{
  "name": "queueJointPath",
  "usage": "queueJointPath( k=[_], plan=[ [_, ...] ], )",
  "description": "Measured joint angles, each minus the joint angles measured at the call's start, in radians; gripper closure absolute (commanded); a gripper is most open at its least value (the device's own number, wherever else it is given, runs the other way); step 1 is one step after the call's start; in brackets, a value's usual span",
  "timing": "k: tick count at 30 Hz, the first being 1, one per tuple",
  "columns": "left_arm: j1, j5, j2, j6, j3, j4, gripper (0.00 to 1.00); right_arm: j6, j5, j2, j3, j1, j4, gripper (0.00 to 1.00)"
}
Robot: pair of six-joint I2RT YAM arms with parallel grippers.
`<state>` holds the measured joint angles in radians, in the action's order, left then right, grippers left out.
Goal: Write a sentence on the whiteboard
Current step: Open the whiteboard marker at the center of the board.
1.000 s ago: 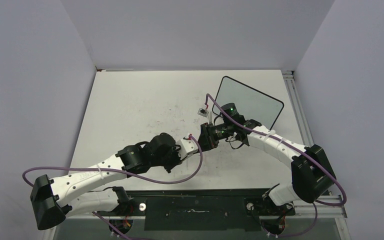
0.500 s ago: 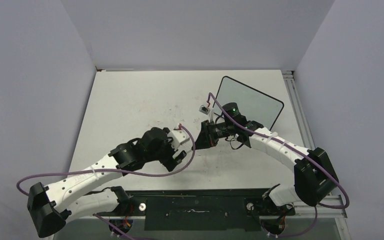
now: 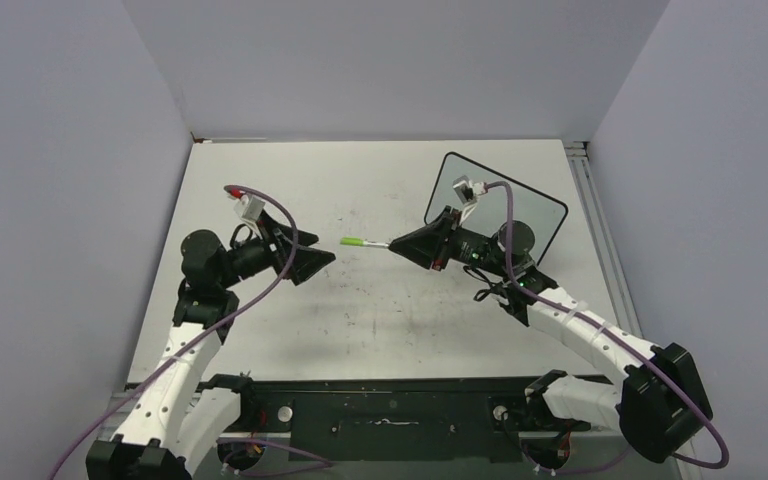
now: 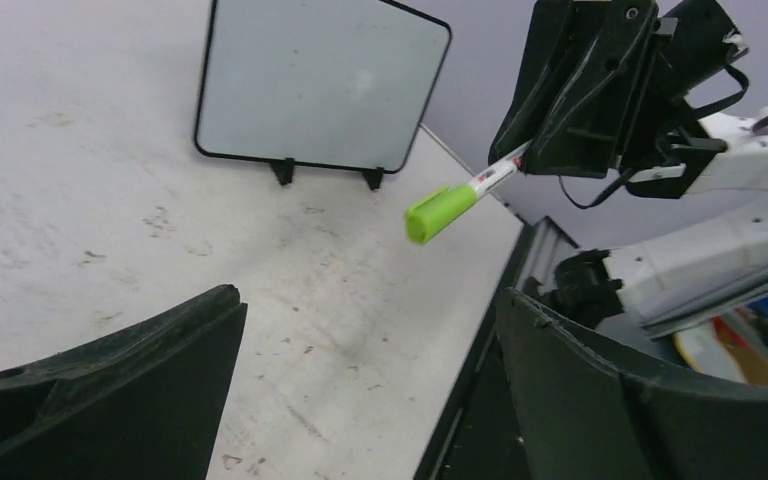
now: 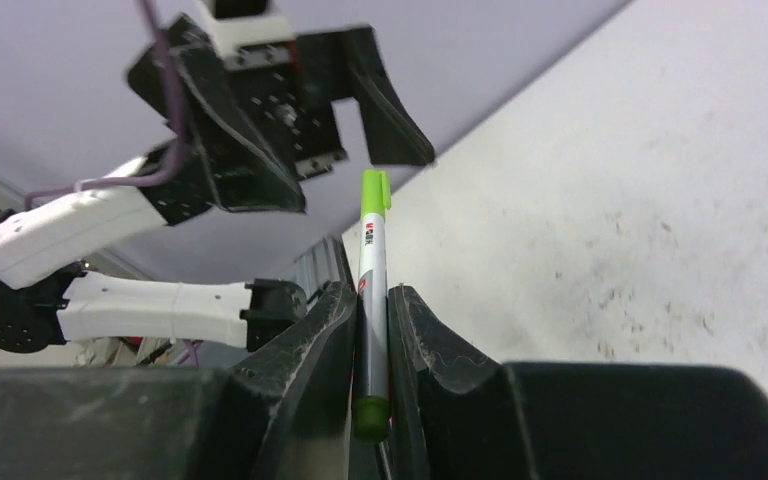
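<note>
Green plastic marks both ends of the marker (image 5: 371, 270), a slim white barrel with a clipped cap on the far end and a green plug at the near one. The right claw (image 5: 372, 295) is closed tight on its barrel, cap pointing toward 9 o'clock over the middle of the desk (image 3: 280, 190). The left claw (image 3: 322, 250) hangs at about 9 o'clock with its jaws spread wide and nothing between them, facing the cap across a clear gap.

The whiteboard (image 4: 320, 85) stands at roughly 2 o'clock on two small black feet, behind the right claw. It is a glossy pale panel with rounded corners and a thin black frame. In the left wrist view its face looks blank, with no sentence on it.

Judging from this, the task has barely begun. The marker is in hand, but the cap seems to be on, so uncapping and all the writing remain.

Matte black moulded plastic forms the claw fingers, ridged on their inner faces. Grey scuffs and specks mark the white, dull desk top.
</note>
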<state>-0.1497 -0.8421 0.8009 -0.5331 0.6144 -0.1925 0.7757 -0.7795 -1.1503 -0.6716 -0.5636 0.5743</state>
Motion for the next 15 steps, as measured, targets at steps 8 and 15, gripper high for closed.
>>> queueJointPath(
  k=[8,15],
  plan=[
    [0.009,-0.231,0.082,-0.257,-0.047,-0.283,0.07,0.102,0.005,-0.038,0.0,-0.005,0.256,0.95],
    [-0.008,-0.281,0.091,-0.313,-0.047,-0.348,0.16,0.129,-0.023,-0.107,-0.008,-0.035,0.302,0.95]
  ],
)
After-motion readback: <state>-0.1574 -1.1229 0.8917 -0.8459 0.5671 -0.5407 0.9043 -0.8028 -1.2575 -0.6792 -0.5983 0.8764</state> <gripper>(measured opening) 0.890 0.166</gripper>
